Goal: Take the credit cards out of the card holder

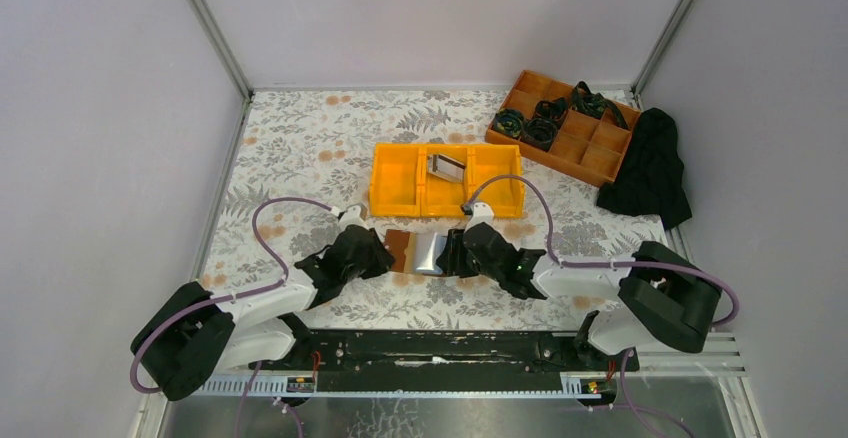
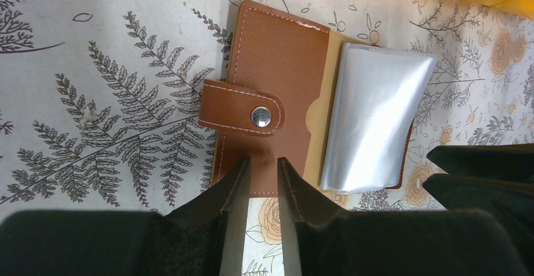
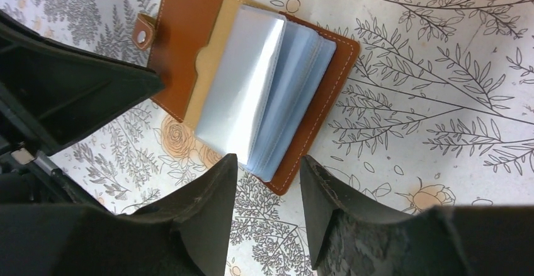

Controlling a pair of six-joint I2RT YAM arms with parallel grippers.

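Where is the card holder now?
In the top view the card holder lies open between the left fingers and right fingers, just nearer than the yellow bin.

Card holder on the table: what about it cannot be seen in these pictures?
- Clear sleeves: in both wrist views glare turns them silvery, so what they hold cannot be told.
- Card holder: in the left wrist view, part of its near edge is hidden behind the left tool.
- Top view: the card holder is too small for detail.
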